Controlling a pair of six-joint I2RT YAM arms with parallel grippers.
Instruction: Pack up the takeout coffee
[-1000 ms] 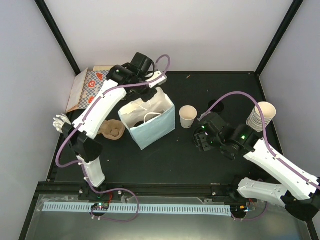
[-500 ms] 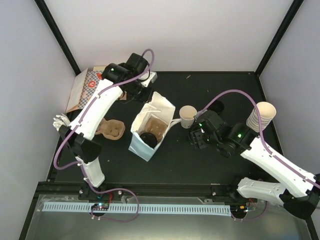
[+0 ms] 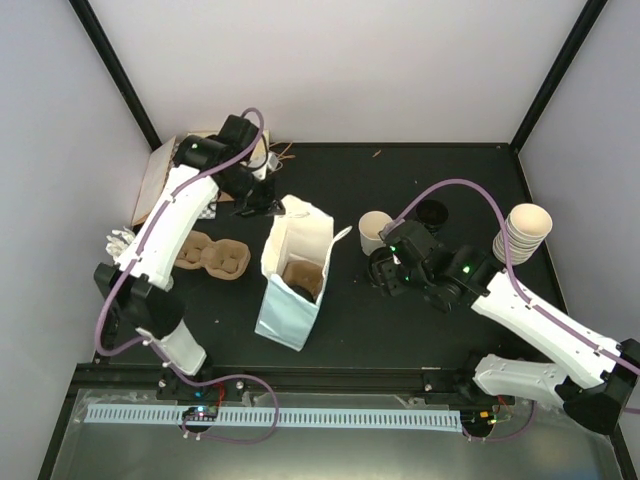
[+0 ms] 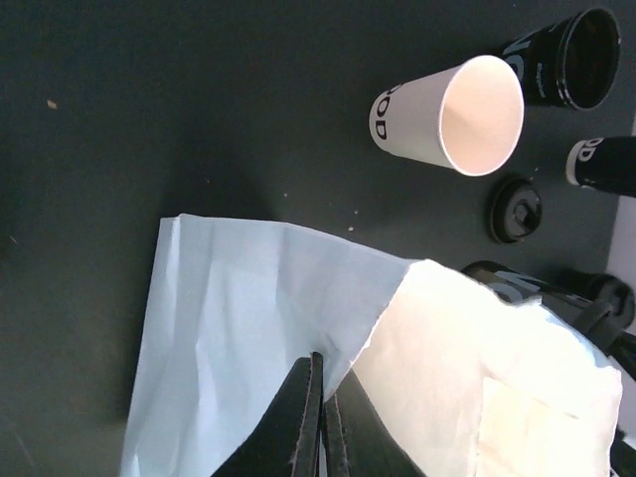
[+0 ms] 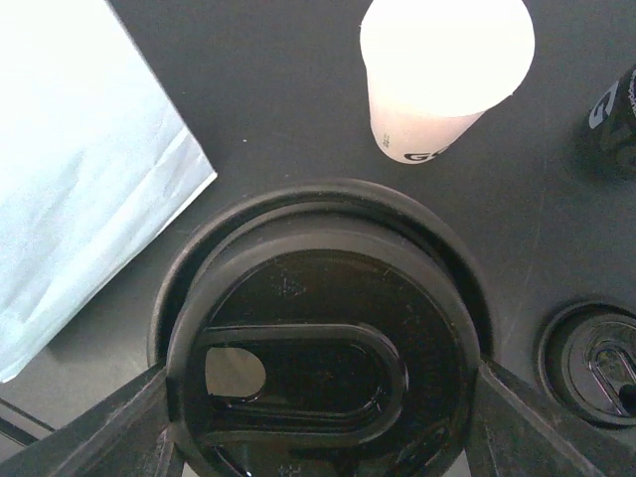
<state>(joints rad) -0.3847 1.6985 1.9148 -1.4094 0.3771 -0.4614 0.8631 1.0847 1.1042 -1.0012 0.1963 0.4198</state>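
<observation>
Starting with the biggest thing, the black counter is carrying the light blue paper bag, which is standing open a little left of the middle and leaning slightly. My left pincer is pressing fully closed on the bag's back rim, as far as I can judge, and is holding the mouth open. A cardboard insert is sitting inside the bag with something dark and round in it; I cannot tell if that is a cup. A brown cup carrier is lying to the left of the bag.

My right pincer is gripping the takeout coffee cup by its sides under the black lid. It is holding the cup to the right of the bag, apart from it and near an open cup with no lid.

I am worrying about three things. The bag paper is thin, so a pull from my left side could be tipping it. A cup coming down off centre could be folding the wall inward. Swinging low could be knocking the open cup over.
</observation>
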